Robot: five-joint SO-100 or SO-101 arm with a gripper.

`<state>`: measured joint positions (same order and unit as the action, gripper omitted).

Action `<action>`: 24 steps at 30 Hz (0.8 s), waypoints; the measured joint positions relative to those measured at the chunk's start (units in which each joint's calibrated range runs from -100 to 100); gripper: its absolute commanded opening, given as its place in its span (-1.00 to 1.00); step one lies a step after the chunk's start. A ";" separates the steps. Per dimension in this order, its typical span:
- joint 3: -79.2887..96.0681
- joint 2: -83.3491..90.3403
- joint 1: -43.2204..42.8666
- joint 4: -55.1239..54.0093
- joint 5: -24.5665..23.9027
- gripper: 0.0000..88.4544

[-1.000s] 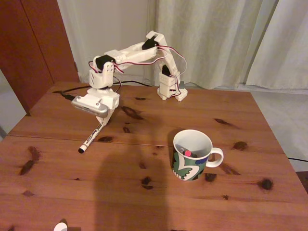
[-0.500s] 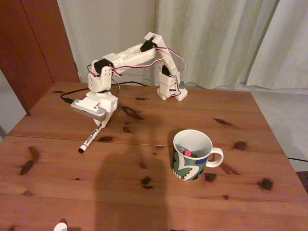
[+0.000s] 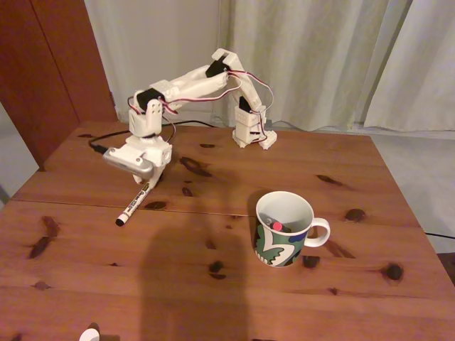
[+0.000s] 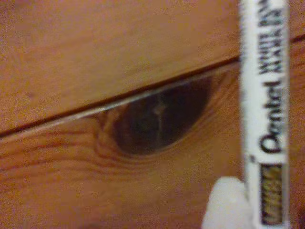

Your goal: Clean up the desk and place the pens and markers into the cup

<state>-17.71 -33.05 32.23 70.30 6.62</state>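
A white-barrelled marker [image 3: 134, 204] with a black cap lies slanted on the desk [image 3: 85, 284], left of centre in the fixed view. My gripper [image 3: 150, 179] is down at the marker's upper end, under the silver wrist camera. In the wrist view the marker [image 4: 263, 105] runs up the right side with black print, and one white fingertip [image 4: 225, 205] touches its left side. The other jaw is out of view, so the grip cannot be judged. The cup [image 3: 283, 229] stands right of centre, handle to the right. A pen's red end [image 3: 276, 226] shows inside it.
The arm's base [image 3: 250, 131] is clamped at the desk's far edge before grey curtains. A dark cable [image 3: 99, 140] runs over the back left corner. A small white object [image 3: 89, 334] sits at the near edge. A dark knot [image 4: 157, 117] lies left of the marker.
The wrist and its silver camera have shifted slightly left and turned over the marker's upper end. The marker and the cup have stayed where they were.
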 measured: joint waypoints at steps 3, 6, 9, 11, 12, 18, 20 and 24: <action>0.00 -1.61 0.81 -2.07 0.00 -0.69; 0.00 -2.63 0.66 -3.48 0.00 -0.69; 0.00 -2.97 0.88 -3.90 0.00 -0.69; 0.00 -2.97 1.32 -3.90 0.00 -0.69; 0.00 -2.97 1.39 -3.90 0.00 -0.69; 0.00 -3.39 1.61 -3.90 0.83 -0.69; 0.00 -4.24 1.76 -3.90 0.88 -0.69; 0.00 -4.75 2.20 -3.98 0.98 -0.69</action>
<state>-17.71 -37.80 34.43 66.32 7.59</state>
